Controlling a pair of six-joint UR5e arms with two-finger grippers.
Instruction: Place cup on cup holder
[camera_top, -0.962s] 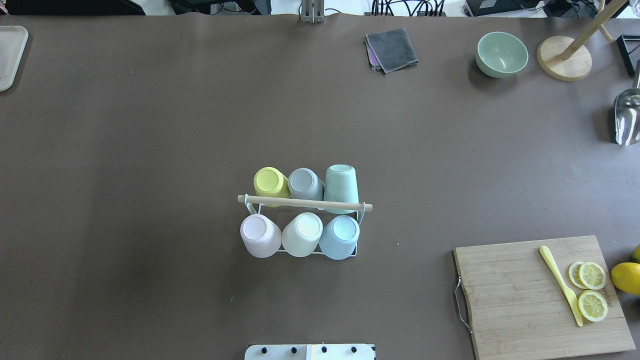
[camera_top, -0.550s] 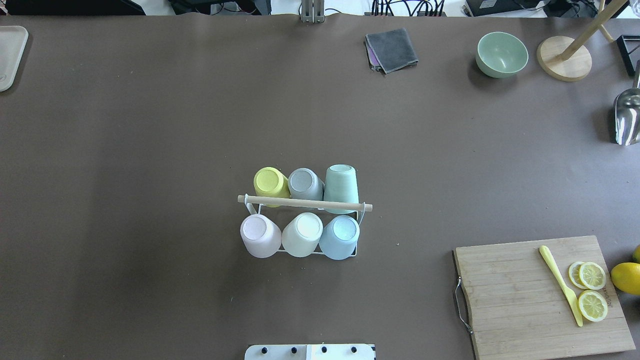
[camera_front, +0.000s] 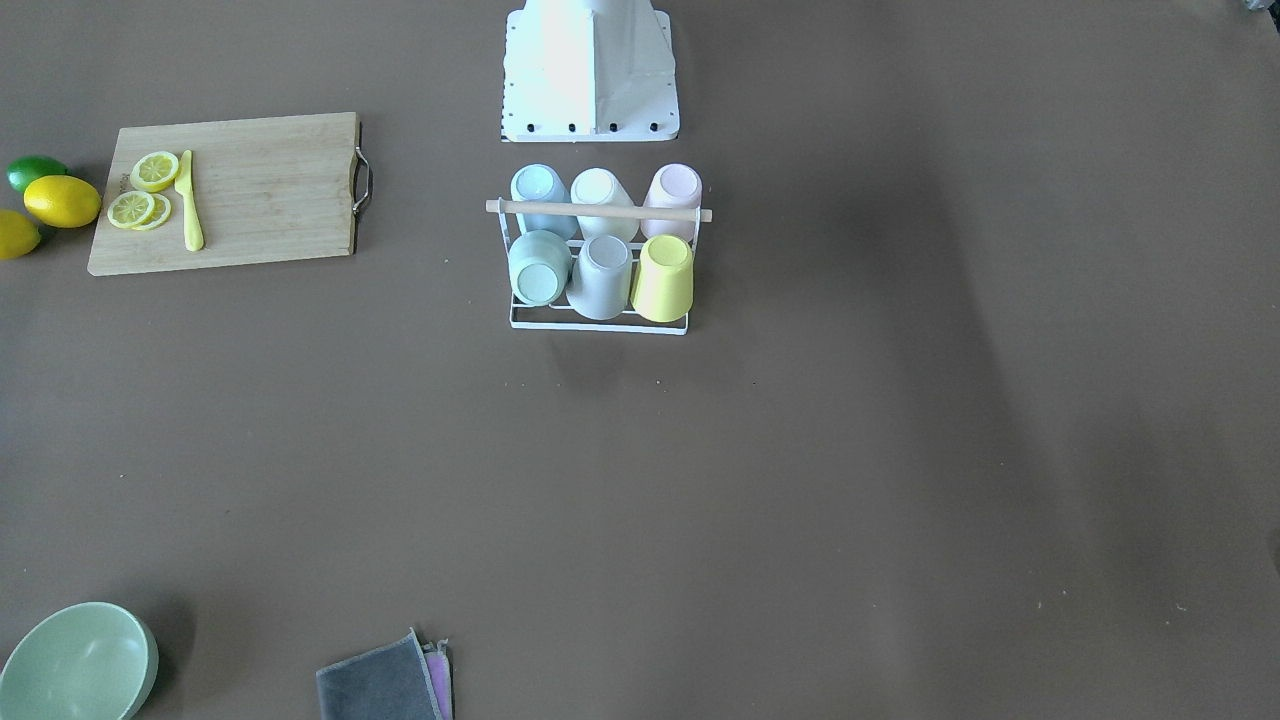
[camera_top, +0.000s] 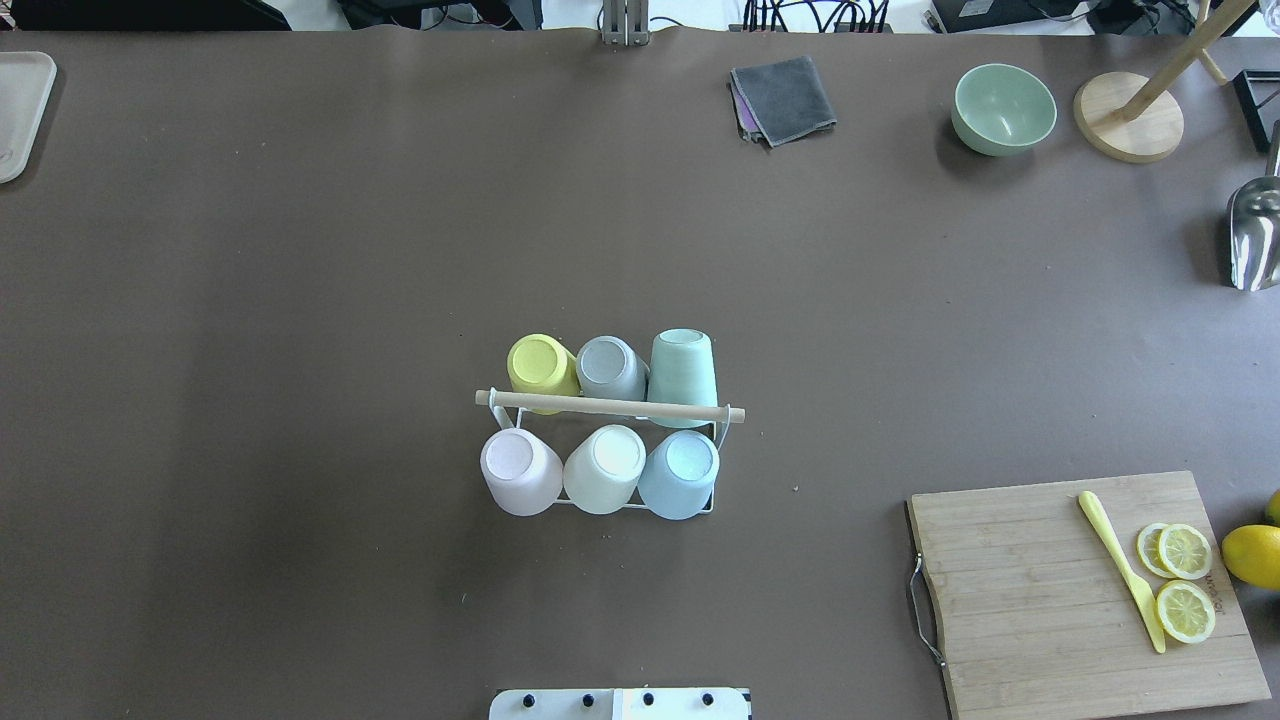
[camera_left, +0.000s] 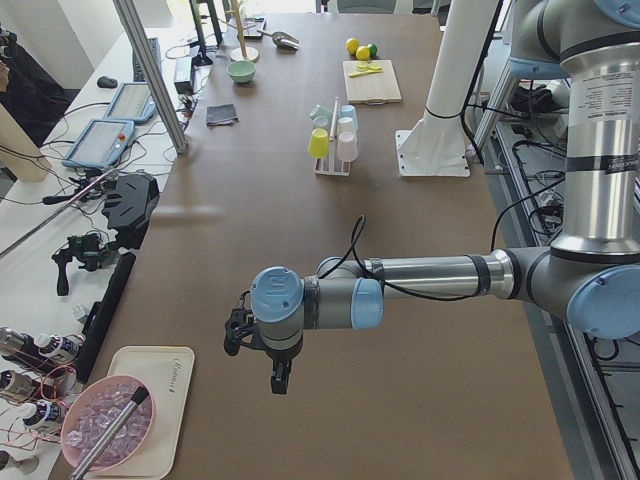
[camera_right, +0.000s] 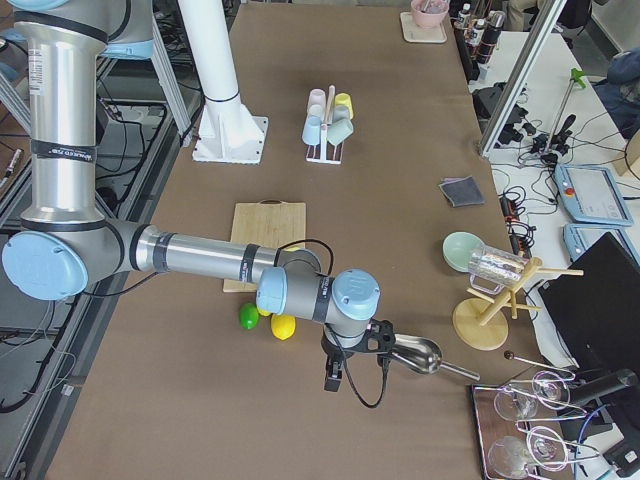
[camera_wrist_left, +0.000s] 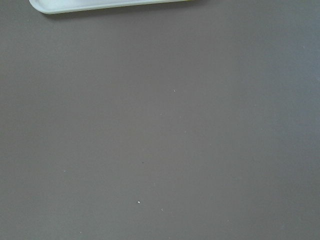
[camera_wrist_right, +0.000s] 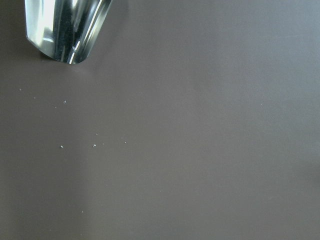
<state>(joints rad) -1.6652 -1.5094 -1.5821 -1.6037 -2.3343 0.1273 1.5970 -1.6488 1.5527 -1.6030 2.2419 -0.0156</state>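
No legible text anywhere. Dark stamp on cutting board (camera_top: 1030, 600) by lemon slices (camera_top: 1185, 611): too small. Script on white tray (camera_left: 175, 385): blurred. Printing on left arm (camera_left: 598, 110), right arm (camera_right: 60, 150): unreadable.

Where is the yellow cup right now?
In the overhead view the yellow cup sits upside down on the cup holder at mid-table, at the far row's left end, next to the grey cup.
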